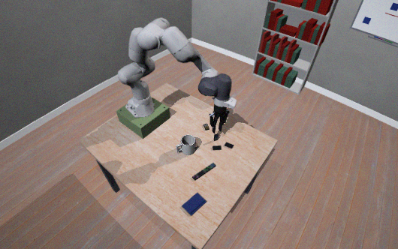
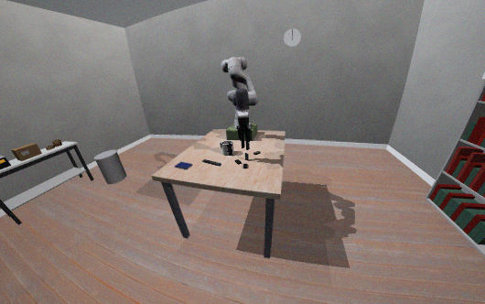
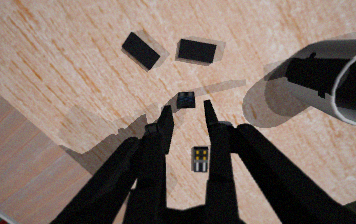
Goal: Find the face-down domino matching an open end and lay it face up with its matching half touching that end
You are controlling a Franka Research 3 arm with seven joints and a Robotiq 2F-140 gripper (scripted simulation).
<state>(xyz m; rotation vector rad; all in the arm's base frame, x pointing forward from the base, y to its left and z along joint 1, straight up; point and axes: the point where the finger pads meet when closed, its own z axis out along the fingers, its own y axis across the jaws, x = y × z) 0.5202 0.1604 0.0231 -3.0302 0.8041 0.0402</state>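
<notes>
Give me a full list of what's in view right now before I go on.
table: one, light wood, centre of room
domino line: one dark row, between mug and book; tile count unclear
face-down dominoes: two, black, side by side
face-up domino: one, yellow pips, nearer the arm's base
domino on edge: one, dark, under the gripper
mug: one, grey, mid-table
book: one, blue, far end of the table
bookshelf: one, white, red and green books
whiteboard: one, wall
bin: one, grey, floor
side table: one, with brown boxes
clock: one, wall
base: one, green
arm: one, grey
gripper: black, open, holding nothing
</notes>
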